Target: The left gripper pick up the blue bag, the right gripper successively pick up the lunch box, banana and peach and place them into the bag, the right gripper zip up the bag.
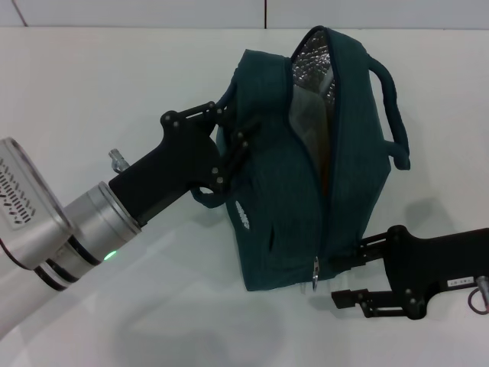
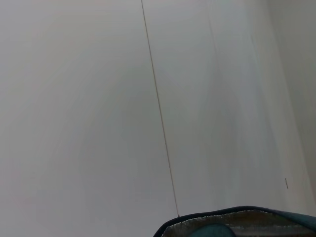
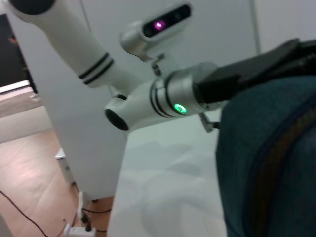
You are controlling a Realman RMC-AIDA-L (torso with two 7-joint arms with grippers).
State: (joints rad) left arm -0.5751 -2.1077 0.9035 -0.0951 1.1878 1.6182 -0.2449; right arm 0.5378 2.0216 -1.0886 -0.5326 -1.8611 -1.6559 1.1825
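The blue bag rests on the white table, its zip open along most of its length. The left gripper is clamped on the bag's side. The right gripper sits parted beside the zip pull, holding nothing. Risk: fingers close beside the pull and miss it; the fabric may bunch and jam the slider

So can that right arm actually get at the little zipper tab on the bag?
Probably yes. The right gripper sits open beside the blue bag's near end, where the zipper pull hangs, with nothing between them. The left gripper holds the bag's left side.
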